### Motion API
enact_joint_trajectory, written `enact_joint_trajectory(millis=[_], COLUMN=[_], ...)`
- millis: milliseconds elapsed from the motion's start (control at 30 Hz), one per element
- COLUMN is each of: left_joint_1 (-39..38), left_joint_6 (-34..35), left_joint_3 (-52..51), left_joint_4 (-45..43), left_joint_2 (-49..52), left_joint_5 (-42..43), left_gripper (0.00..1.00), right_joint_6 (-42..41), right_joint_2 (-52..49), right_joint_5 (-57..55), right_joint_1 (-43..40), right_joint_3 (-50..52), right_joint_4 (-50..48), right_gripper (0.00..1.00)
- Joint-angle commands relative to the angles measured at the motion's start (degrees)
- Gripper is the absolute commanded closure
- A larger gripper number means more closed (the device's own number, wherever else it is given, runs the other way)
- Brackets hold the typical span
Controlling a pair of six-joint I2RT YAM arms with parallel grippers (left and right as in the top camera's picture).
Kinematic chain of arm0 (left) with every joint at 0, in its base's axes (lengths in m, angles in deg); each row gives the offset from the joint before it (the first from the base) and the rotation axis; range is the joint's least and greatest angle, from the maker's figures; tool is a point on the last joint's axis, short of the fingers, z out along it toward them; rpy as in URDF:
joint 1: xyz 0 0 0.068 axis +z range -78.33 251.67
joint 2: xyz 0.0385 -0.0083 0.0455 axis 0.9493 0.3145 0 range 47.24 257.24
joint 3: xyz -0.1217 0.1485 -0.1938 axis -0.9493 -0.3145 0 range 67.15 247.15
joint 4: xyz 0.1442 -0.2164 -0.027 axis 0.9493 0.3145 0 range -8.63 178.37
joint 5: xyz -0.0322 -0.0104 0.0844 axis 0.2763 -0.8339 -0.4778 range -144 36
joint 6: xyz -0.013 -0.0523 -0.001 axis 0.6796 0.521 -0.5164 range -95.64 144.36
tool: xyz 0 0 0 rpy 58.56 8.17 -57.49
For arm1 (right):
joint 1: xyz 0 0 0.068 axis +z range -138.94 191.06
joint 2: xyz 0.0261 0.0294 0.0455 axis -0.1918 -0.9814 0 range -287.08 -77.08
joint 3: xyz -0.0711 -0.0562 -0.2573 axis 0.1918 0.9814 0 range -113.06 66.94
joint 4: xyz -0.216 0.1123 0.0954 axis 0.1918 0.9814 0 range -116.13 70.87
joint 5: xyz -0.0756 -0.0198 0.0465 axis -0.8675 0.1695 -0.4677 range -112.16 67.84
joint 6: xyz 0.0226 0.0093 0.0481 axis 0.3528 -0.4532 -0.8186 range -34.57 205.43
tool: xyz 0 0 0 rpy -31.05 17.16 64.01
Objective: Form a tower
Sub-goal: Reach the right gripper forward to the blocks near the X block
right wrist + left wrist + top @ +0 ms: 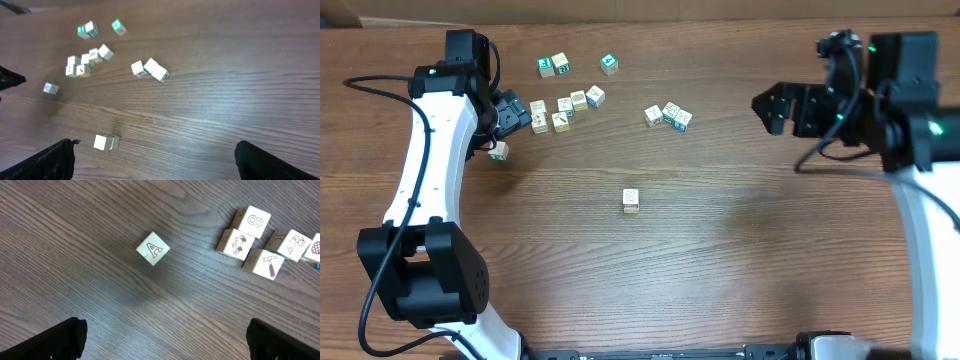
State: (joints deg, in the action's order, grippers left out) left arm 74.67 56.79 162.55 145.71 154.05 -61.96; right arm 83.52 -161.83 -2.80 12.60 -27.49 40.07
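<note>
Left tool (165,347): jaws fully spread, nothing between them. Only the two dark fingertips show, at the lower corners of the left wrist view. From overhead the left tool (512,113) hangs over the left rear of the desk (740,260). A loose cube marked "A" (152,248) lies apart from it on the bare wood. A cluster of loose cubes (250,237) lies further to the side, several of them touching.

Right tool (155,167): jaws fully spread, nothing held. From overhead the right tool (768,110) is at the right rear, well apart from every cube.

The tower (631,200) stands alone near the desk centre, between the two arms and nearer the front than the loose cubes. In the right wrist view the tower (106,142) appears two cubes high.

A row of three cubes (668,114) lies behind the tower.
</note>
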Motion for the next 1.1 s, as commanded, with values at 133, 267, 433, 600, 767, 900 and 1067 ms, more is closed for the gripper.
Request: enact_joint_trajectory(millis=[133, 267, 433, 600, 767, 900, 1067], left_joint_1=[-0.02, -0.02, -0.02, -0.02, -0.02, -0.02, -0.02], left_joint_6=[-0.72, -0.72, -0.72, -0.72, -0.72, -0.72, -0.72], left_joint_3=[0.74, 0.74, 0.74, 0.74, 0.74, 0.74, 0.74], left_joint_4=[0.07, 0.04, 0.07, 0.02, -0.02, -0.02, -0.04], left_joint_2=[-0.94, -0.94, -0.94, -0.94, -0.94, -0.94, -0.94], left_joint_5=[0.07, 0.07, 0.07, 0.09, 0.09, 0.09, 0.09], left_gripper=[0.01, 0.00, 0.00, 0.00, 0.00, 0.00, 0.01], right_joint_6=[0.28, 0.28, 0.31, 0.31, 0.31, 0.31, 0.31], right_joint_2=[-6.49, -9.14, -12.39, -16.02, -20.13, -23.04, -26.75], right_joint_5=[3.89, 5.29, 6.01, 5.09, -1.31, -6.64, -12.76], right_joint_1=[0.00, 0.00, 0.55, 3.45, 7.87, 11.63, 15.56], right_joint_3=[-1.64, -1.64, -1.60, -1.57, -1.55, -1.53, -1.53], right_joint_4=[-4.46, -6.14, -8.28, -9.57, -12.17, -14.51, -17.16], right_gripper=[0.00, 0.00, 0.00, 0.00, 0.00, 0.00, 0.00])
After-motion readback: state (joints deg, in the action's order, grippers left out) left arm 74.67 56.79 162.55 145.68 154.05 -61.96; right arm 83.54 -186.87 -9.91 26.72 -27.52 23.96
